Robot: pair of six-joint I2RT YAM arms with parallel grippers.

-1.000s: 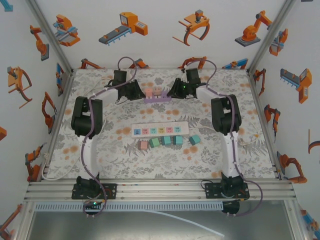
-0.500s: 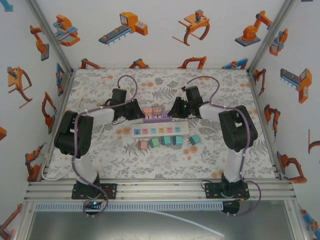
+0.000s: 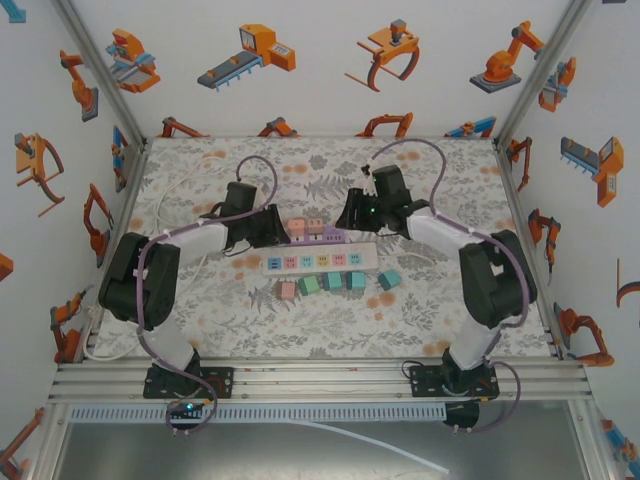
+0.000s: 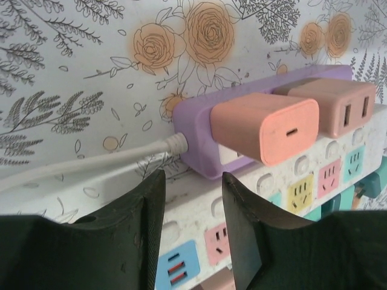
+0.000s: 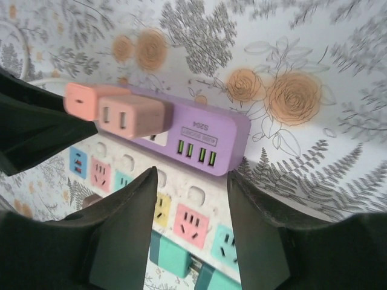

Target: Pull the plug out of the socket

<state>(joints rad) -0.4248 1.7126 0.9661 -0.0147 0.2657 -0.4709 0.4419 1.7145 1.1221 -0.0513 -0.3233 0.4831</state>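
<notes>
A purple socket strip (image 3: 330, 238) lies just behind a white power strip (image 3: 318, 260) at mid-table. Two pink plugs (image 3: 297, 226) (image 3: 314, 224) stand plugged into it. In the left wrist view the orange-pink plug (image 4: 272, 127) and the paler pink plug (image 4: 338, 106) stick out of the purple strip (image 4: 196, 130), whose white cable (image 4: 78, 166) runs left. My left gripper (image 3: 274, 226) (image 4: 192, 181) is open just short of the strip's cable end. My right gripper (image 3: 348, 214) (image 5: 190, 181) is open off the other end, which carries USB ports (image 5: 211, 136).
Several loose pink and teal plugs (image 3: 330, 283) lie in a row in front of the white strip (image 5: 193, 211). A white cable (image 3: 185, 185) loops across the back left. Patterned walls enclose the table on three sides.
The purple strip with its two plugs has moved from the back of the table to just behind the white strip, both grippers travelling with its ends. The right gripper has since lifted back slightly.
</notes>
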